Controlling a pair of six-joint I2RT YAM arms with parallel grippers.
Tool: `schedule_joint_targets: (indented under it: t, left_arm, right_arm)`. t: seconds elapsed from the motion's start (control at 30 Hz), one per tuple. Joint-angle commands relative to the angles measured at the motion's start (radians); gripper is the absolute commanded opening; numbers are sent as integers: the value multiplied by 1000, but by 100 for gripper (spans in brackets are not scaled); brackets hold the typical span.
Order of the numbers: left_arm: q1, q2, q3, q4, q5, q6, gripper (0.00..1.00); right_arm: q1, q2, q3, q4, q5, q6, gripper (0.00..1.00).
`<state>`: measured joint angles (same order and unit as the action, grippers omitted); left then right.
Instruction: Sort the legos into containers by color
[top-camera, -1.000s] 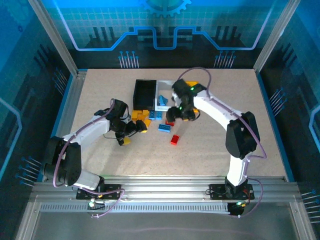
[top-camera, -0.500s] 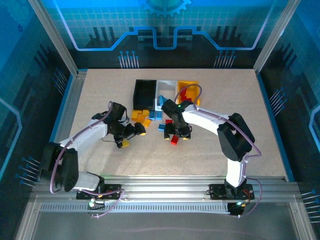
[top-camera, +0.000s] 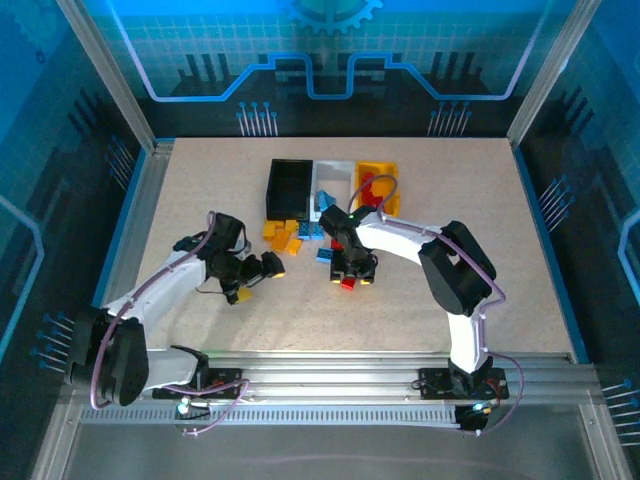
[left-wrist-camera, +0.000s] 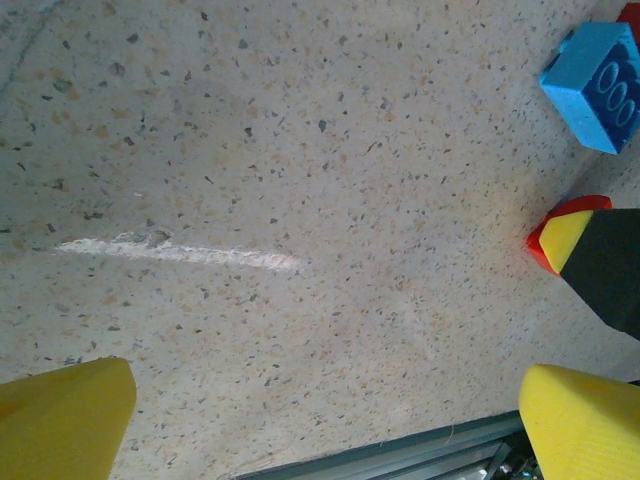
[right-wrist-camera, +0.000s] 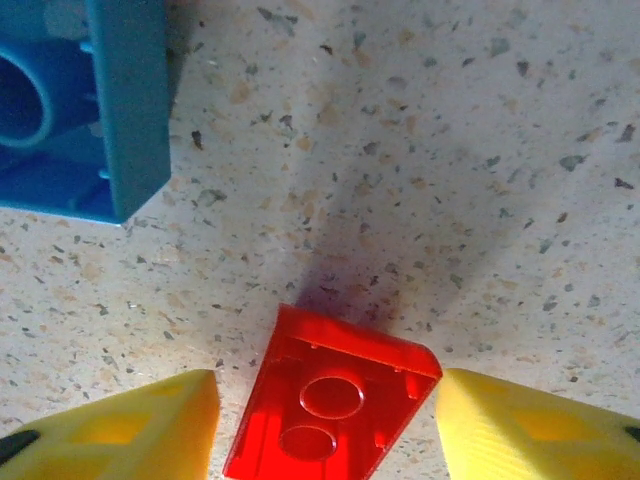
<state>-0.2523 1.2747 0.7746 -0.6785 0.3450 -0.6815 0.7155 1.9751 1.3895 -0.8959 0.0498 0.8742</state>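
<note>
A red lego (right-wrist-camera: 335, 400) lies underside up on the table, between the yellow fingers (right-wrist-camera: 120, 430) of my right gripper (right-wrist-camera: 325, 430). The jaws stand open close on either side of it, with slim gaps. From above, the right gripper (top-camera: 352, 275) sits low over this red lego (top-camera: 347, 284). My left gripper (top-camera: 257, 279) hovers wide open over bare table, nothing between its fingertips (left-wrist-camera: 60, 415). Yellow-orange legos (top-camera: 281, 236) and blue legos (top-camera: 311, 230) lie in front of the black container (top-camera: 289, 184), white container (top-camera: 331, 178) and yellow container (top-camera: 380, 170), which holds red legos.
An upturned blue lego (right-wrist-camera: 80, 110) lies just beyond the right gripper, and the same blue lego (left-wrist-camera: 600, 85) shows in the left wrist view. A metal rail (top-camera: 330, 375) runs along the near table edge. Open table lies to the right and near side.
The right arm swung down from the containers to the red lego and its jaws narrowed around it. The left arm drew back toward the near left, still wide open.
</note>
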Motion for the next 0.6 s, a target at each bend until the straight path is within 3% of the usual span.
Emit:
schedule_joint_targets:
  t: [0.0,0.27,0.57]
  left_arm:
    - [6,-17,-22,-14,0,-10,99]
    - [7,27,-1,16,17,-15,99]
    - [6,58,13,32,27,-12,99]
  right_arm:
    - [15,-4,5,-9,31,13,55]
    - [7,-55,-29,-18,56,-15,37]
    - [-44,-173,-35,-42,70,-61,35]
